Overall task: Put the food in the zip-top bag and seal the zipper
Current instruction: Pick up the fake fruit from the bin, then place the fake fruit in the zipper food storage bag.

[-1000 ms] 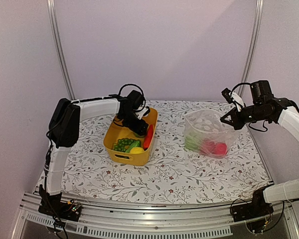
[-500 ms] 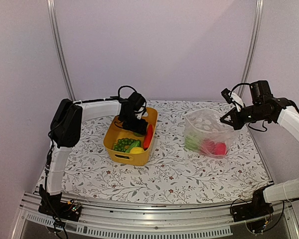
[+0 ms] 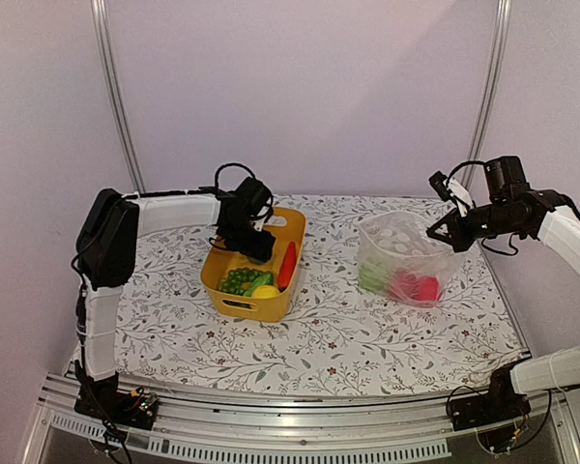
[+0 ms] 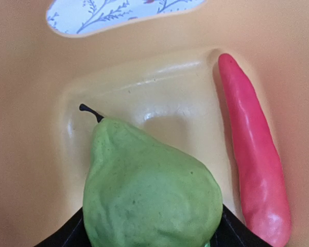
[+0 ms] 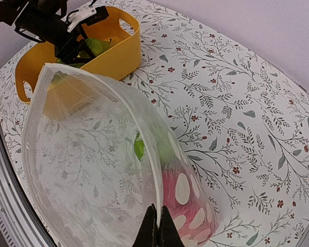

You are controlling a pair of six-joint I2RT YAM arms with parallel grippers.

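My left gripper is down inside the yellow basket, shut on a green pear with its stem pointing away from the fingers. A long red chili lies along the basket's right wall. The basket also holds green grapes and a yellow fruit. My right gripper is shut on the zipper rim of the zip-top bag and holds its mouth open toward the basket. Red food and green food lie inside the bag.
The flowered tablecloth covers the table. The basket stands left of centre, the bag at the right, with a gap between them. Metal frame posts rise at the back corners, and the table's metal front rail runs along the near edge.
My left gripper has shifted a little left and back inside the basket, and the left arm's elbow swung left. The right gripper and the bag have stayed still.
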